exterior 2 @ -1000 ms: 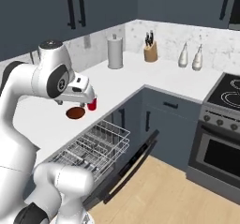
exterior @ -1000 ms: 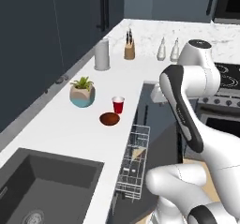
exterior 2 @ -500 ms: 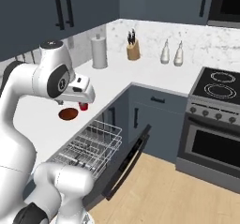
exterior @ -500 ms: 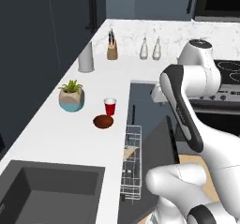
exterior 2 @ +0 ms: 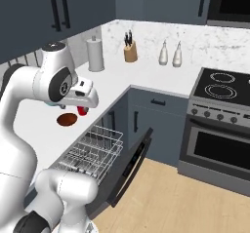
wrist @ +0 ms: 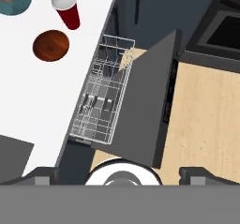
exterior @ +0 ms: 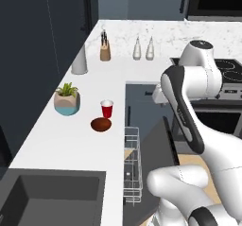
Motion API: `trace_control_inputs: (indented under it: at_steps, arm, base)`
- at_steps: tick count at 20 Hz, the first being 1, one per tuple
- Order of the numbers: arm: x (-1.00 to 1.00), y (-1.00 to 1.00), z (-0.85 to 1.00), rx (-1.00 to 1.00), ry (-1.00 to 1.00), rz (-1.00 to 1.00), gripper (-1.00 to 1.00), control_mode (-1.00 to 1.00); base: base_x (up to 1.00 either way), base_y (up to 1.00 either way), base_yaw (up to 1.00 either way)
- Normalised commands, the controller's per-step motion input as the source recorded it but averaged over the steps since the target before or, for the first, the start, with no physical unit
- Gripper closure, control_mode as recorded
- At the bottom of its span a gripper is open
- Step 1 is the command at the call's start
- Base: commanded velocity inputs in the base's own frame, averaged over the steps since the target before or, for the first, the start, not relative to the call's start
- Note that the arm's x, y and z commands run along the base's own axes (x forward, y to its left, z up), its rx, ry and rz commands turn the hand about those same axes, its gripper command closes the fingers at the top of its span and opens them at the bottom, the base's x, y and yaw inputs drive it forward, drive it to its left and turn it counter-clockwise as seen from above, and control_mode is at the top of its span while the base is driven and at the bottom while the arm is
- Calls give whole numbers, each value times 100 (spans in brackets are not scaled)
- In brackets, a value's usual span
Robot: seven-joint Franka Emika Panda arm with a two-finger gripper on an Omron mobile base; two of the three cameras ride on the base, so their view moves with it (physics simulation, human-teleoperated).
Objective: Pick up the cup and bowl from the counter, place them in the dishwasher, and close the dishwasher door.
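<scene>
Since the earlier frame the whole scene has been shifted by the base's travel, while cup (exterior: 107,109) and bowl (exterior: 101,124) are seen left in place on the table (exterior: 71,140), left of centre, the cup just behind the bowl. Lower centre, the dishwasher (exterior: 142,173) is seen with its door (wrist: 145,110) let down and its wire rack (wrist: 104,99) drawn out. The pincer (wrist: 121,174), partly cropped at the hand view's bottom edge, appears spread wide and empty.

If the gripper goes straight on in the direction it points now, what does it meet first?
Probably the open dishwasher door, or the edge of the white wire rack beside it: both lie mid-frame in the hand view. Depth is unclear. The gripper is open.
</scene>
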Motion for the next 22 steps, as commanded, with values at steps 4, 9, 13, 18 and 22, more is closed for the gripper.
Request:
trace_control_inputs:
  at_steps: [4, 9, 13, 18, 22]
  arm:
    - [5, 4, 0, 0, 0, -3, -100, -100]
    - [0, 0, -1, 0, 0, 1, -100, -100]
    - [17, 8, -19, 0, -2, 8, -100, -100]
    - [31, 31, -29, 0, -6, 9, -100, -100]
    - [41, 35, -34, 0, -4, 7, -100, -100]
  base:
    - [0, 0, 0]
    - [0, 0, 0]
    - [0, 0, 0]
    - [0, 0, 0]
    - [0, 0, 0]
